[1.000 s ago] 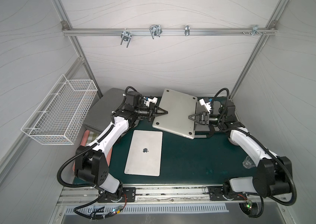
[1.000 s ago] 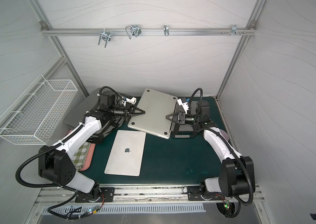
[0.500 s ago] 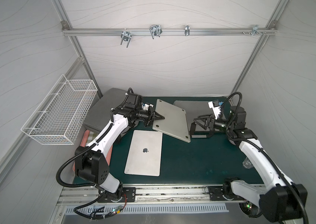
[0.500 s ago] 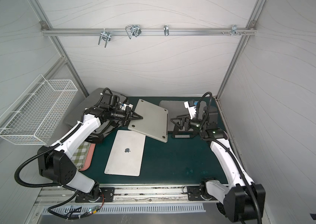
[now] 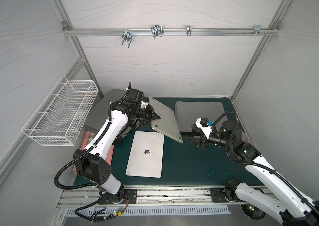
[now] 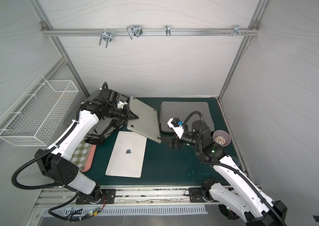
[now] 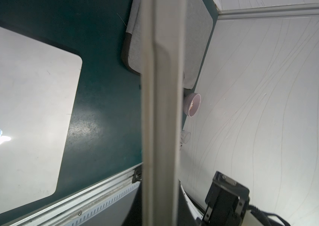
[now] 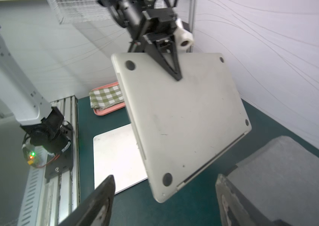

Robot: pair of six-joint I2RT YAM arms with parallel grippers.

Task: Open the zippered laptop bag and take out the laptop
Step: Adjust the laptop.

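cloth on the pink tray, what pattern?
The cloth is green-and-white checked, clearest in the right wrist view.

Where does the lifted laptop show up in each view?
In a top view: lifted laptop, tilted, at centre.
In a top view: the laptop just left of centre.
Left wrist: its edge, an upright band mid-frame.
Right wrist: its underside fills the centre.
Shared landmark: the flat laptop, seen in all four.

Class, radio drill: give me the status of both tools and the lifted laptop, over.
Left tool shut on edge of lifted laptop, tilted, underside up. Right tool open, off it. Second laptop flat on mat, partly beneath.
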